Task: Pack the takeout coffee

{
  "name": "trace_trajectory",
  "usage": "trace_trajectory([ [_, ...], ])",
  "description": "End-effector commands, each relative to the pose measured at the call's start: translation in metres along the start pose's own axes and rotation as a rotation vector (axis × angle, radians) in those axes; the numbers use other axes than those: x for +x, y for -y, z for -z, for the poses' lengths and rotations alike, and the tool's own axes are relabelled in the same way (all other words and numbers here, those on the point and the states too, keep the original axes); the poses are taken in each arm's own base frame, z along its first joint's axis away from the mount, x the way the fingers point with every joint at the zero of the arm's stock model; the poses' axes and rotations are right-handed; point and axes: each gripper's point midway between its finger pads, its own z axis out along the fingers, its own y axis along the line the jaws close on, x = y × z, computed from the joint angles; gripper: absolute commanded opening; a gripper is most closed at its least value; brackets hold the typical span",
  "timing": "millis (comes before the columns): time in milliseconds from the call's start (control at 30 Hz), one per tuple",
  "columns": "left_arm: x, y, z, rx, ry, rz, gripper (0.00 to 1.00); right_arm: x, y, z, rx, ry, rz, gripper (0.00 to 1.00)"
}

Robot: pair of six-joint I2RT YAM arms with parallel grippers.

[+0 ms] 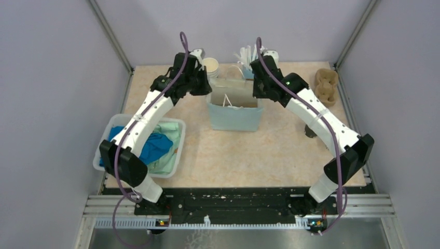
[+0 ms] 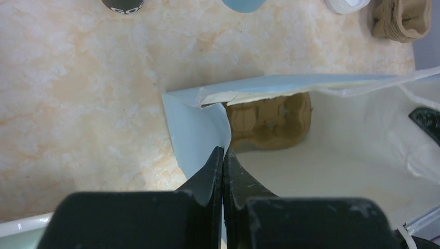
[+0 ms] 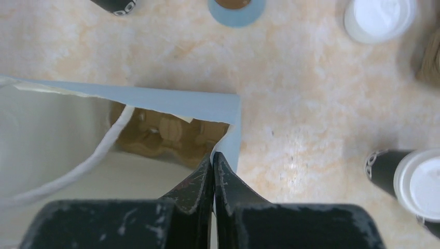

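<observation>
**Op 2:** Materials?

**Op 1:** I log a light blue paper bag (image 1: 234,116), matte and creased, white inside, with a white cord handle (image 3: 78,166). A brown moulded-pulp carrier (image 2: 270,122) lies on the bag's floor, just beyond both sets of jaw tips. The tabletop (image 2: 78,78) is cream and marbled.

**Op 2:** Jaws?

**Op 1:** On the left gripper (image 2: 223,153) the black fingers are pressed together, pinching the bag's side wall. The right gripper (image 3: 213,161) is likewise closed, on the opposite rim corner.

**Op 2:** Coffee?

**Op 1:** The takeout coffee (image 3: 412,184) stands on the table outside the bag. It is off to the right of the right jaws, apart from them. It has a round white plastic lid and a black band.
</observation>
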Motion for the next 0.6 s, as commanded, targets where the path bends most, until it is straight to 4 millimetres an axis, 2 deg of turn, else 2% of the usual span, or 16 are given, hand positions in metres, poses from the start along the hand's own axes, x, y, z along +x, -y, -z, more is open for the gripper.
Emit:
trace_trajectory([
  [0,-0.03,0.02,0.037,0.104,0.234,-0.014,0.02,-0.052,-0.014,0.03,-0.156,0.261,0.07,0.0],
  [100,-0.021,0.021,0.049,0.17,0.345,0.022,0.0,-0.048,-0.035,0.043,-0.349,0.364,0.142,0.0],
  [200,-0.002,0.02,0.057,0.243,0.421,0.047,0.0,-0.032,-0.053,0.064,-0.513,0.523,0.231,0.0],
  [233,0.003,0.023,0.061,0.282,0.45,0.047,0.0,-0.03,-0.053,0.076,-0.553,0.589,0.241,0.0],
  [300,0.014,0.025,0.072,0.343,0.504,0.046,0.0,-0.019,-0.055,0.081,-0.58,0.645,0.262,0.0],
  [433,0.042,0.023,0.083,0.402,0.54,0.009,0.0,0.003,-0.055,0.083,-0.615,0.65,0.267,0.0],
  [567,0.055,0.029,0.099,0.461,0.569,-0.056,0.0,0.017,-0.049,0.086,-0.616,0.657,0.237,0.0],
])
